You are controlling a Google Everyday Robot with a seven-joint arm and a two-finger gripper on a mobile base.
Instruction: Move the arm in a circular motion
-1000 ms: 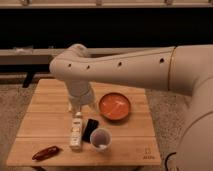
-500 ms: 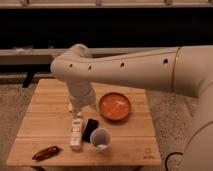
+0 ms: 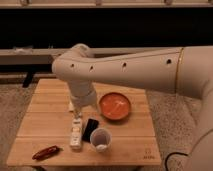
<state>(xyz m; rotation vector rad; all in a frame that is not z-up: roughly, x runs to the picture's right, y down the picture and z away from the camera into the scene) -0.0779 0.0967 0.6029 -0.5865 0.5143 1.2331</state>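
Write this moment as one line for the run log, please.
task: circular arm motion | cream-white robot arm over wooden table | gripper well above white rectangular object | round orange bowl untouched

Cream-white arm (image 3: 125, 67) bent at the elbow, wrist down, pincer (image 3: 80, 111) well above the tabletop.

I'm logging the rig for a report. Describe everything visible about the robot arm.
The arm is cream-white, made of thick smooth rounded tubular segments that look like plastic, with small dark holes along its side and a thin gold ring near the right. It reaches in from the right, bends at a rounded elbow, then drops a narrower wrist over the wooden table. Its hand is well above a white bottle.
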